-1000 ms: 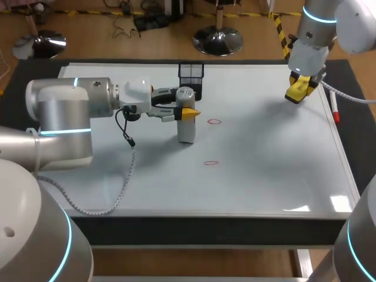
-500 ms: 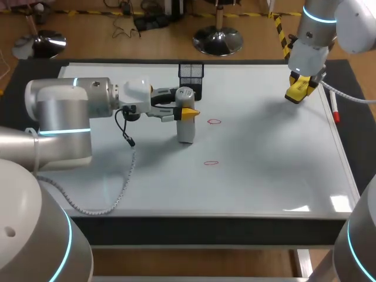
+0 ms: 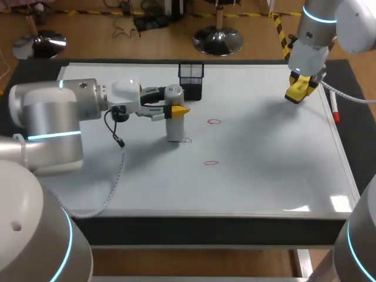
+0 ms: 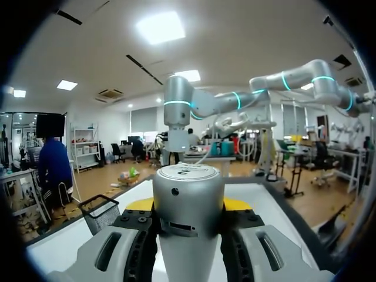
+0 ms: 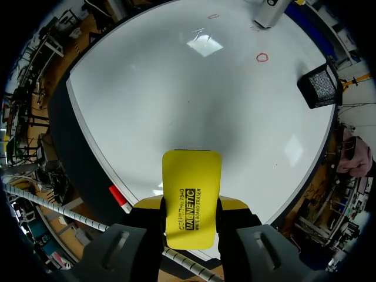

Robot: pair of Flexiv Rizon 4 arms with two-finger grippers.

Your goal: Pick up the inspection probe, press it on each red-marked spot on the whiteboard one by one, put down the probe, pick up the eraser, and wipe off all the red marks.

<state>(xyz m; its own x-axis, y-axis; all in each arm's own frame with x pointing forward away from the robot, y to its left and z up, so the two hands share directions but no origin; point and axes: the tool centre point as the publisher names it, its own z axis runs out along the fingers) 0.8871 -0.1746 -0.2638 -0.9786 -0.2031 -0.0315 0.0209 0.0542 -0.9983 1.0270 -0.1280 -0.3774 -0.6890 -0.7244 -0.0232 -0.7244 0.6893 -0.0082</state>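
Putting down the probe looked to be the step in hand. In the head view the left gripper [image 3: 174, 109] was clamped on the upper part of the probe [image 3: 174, 130], which stood upright over the board [image 3: 264, 170]. Its foot was at or just above the surface, and I could not tell whether it touched. One small red mark [image 3: 187, 140] lay just beside that foot, uncovered. A second mark [image 3: 214, 121] and a third mark [image 3: 211, 163] lay further toward the middle. I judged that the next move called for lifting the probe and carrying it away to the left, without dragging across the ink. The basket [image 3: 191, 79] stood just behind the probe. The right gripper [image 3: 297, 91] hung well apart over the far right corner, closed on the eraser [image 3: 295, 94], near a pen [image 3: 335, 111] at the board's edge. In the left wrist view the probe [image 4: 188, 223] filled the space between the fingers of the left gripper [image 4: 188, 205], both yellow tips against its sides, with the basket [image 4: 100, 212] off to one side; no marks showed there. In the right wrist view the right gripper [image 5: 191, 204] gripped the eraser [image 5: 192, 176] from both sides, well above the board [image 5: 176, 94]. Far ahead of it were the probe [image 5: 270, 12], two marks [image 5: 262, 57] [image 5: 212, 16] and the basket [image 5: 320, 86]. The wiping step had not yet begun.
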